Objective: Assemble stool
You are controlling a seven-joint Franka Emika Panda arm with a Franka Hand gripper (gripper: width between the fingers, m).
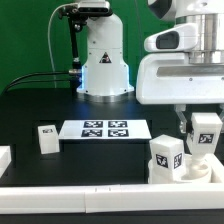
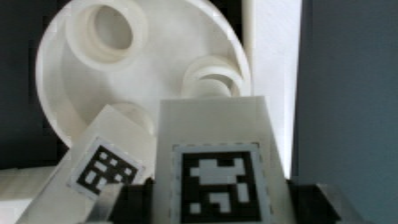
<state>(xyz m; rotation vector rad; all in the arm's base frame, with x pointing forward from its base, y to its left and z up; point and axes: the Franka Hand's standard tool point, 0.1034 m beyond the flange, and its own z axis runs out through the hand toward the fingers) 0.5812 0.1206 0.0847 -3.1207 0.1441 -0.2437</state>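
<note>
Leg (image 1: 205, 132) upright (long axis vertical)

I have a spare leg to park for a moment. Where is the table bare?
Free: the dark strip between the marker board and the front rail, and the stretch between the lone leg and the robot base. Crowded: the exterior view's right, where the gripper grips the held leg by the seat disc and a standing leg.

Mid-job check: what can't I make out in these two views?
- Wrist view: seat disc cut off by the frame edge, partly covered by the held leg.
- Wrist view: second leg partly covered by the held leg, tag blurred.
- Exterior view: how the jaws sit on the held leg, too small to tell.
</note>
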